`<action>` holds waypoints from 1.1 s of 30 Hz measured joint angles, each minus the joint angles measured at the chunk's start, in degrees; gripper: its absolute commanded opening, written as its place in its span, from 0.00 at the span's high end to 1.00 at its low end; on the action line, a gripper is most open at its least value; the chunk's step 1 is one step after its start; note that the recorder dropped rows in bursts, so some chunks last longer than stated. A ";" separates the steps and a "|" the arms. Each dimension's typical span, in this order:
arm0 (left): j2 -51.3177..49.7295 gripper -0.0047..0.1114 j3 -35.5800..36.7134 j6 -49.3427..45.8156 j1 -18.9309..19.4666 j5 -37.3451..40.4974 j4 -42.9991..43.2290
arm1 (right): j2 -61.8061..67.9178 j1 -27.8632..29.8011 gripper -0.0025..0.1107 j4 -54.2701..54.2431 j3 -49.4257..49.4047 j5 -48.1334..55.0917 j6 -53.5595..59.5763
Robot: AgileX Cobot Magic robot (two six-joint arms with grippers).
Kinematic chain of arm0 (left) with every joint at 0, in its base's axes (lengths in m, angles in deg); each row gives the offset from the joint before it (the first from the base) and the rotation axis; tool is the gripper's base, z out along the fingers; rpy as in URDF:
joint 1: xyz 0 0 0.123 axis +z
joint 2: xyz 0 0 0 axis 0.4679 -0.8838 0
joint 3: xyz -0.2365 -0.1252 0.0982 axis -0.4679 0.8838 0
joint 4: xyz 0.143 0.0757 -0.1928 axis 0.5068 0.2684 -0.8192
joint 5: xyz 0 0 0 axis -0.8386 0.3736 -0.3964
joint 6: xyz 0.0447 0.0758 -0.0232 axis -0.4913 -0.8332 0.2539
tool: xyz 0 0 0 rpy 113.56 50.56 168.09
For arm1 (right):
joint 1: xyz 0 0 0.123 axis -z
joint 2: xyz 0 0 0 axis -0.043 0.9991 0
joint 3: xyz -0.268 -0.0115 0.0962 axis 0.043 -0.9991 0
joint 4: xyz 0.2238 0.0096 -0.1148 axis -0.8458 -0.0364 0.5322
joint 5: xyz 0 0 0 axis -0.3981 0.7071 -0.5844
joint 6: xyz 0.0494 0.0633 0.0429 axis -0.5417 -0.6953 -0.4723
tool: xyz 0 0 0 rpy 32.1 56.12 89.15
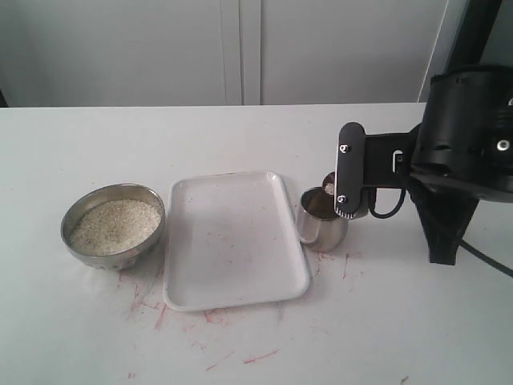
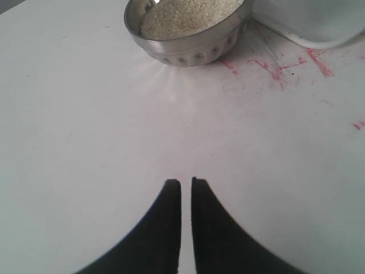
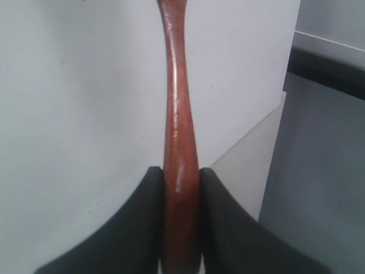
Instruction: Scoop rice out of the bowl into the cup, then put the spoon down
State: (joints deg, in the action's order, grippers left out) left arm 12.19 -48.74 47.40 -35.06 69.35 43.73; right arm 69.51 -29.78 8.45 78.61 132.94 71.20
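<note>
The steel bowl (image 1: pixel 78 241) stands at the left of the table, filled with rice (image 1: pixel 116 226). The steel cup (image 1: pixel 321 228) stands right of the tray. My right gripper (image 1: pixel 345 180) is shut on the reddish-brown spoon (image 1: pixel 329 186), whose scoop hangs over the cup's mouth with a little rice on it. In the right wrist view the spoon handle (image 3: pixel 178 114) runs out from between the jaws of the gripper (image 3: pixel 181 177). The left gripper (image 2: pixel 186 182) is slightly open and holds nothing, hovering over bare table short of the bowl (image 2: pixel 188 48) and its rice (image 2: pixel 182 14). It is out of the exterior view.
A flat white tray (image 1: pixel 232 241) lies between bowl and cup, and its corner (image 2: pixel 319 23) shows in the left wrist view. Red scratch marks (image 1: pixel 160 313) streak the table in front of the tray. The right arm's dark body (image 1: pixel 469 136) stands at the right.
</note>
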 measured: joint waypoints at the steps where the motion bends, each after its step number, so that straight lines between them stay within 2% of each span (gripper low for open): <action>1: 0.00 0.84 0.00 0.00 0.00 0.00 0.00 | 0.25 0.00 0.98 0.62 0.00 0.00 0.12; 20: 0.00 0.84 0.00 0.00 0.00 0.00 0.00 | 2.82 0.00 0.98 8.28 0.00 -0.02 1.56; 33: 0.00 0.84 0.00 0.00 0.00 0.00 0.00 | 2.82 0.00 0.98 8.63 0.00 -1.19 5.77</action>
State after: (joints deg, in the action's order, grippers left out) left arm 12.19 -48.74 47.40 -35.06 69.35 43.73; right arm 72.33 -29.78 17.08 78.61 131.75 76.97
